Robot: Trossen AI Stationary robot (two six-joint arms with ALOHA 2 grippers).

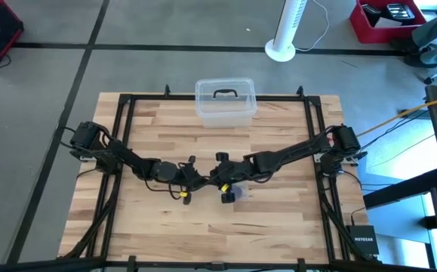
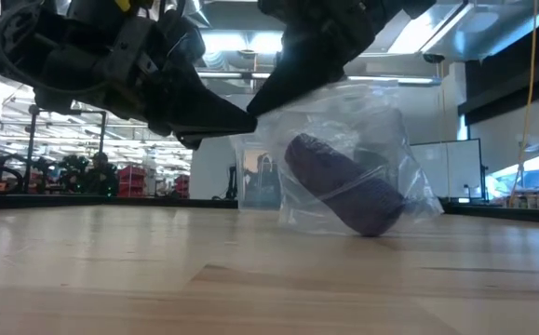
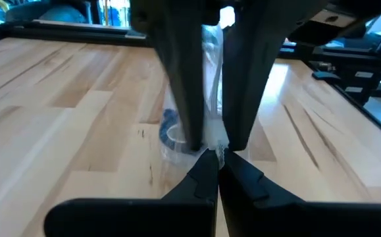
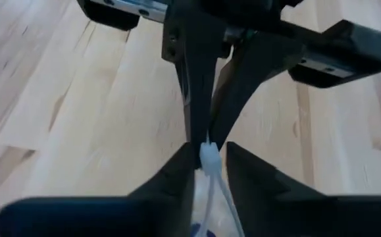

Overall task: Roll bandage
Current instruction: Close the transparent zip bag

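Observation:
A clear crinkly plastic bag (image 2: 381, 140) holds the bandage, a small purple roll (image 2: 343, 186) that lies tilted in the bag's bottom. From above, the bag (image 1: 237, 193) shows near the table's middle, where both arms meet. My left gripper (image 3: 218, 161) comes from the table's left and is shut on the bag's top. My right gripper (image 4: 210, 164) comes slanting down from the right and has the same bunched top between its fingers, right against the left one. My left gripper pinches the bag's bunched top edge (image 3: 218, 146) between its two fingertips, coming nearly level from the table's left. The bag hangs below, its bottom with the roll (image 2: 367, 228) on the table. My right gripper pinches the same bunched top edge (image 4: 210, 157) between its two fingers, slanting down from the table's right, tip to tip with the left gripper's fingers (image 4: 200, 125). The bag hangs below the hold, its bottom on the table.
A clear plastic box with a black handle (image 1: 226, 102) stands at the table's far edge, in the middle. Bare wood lies to the near side and on both sides of the bag. A black frame (image 1: 124, 121) runs around the tabletop.

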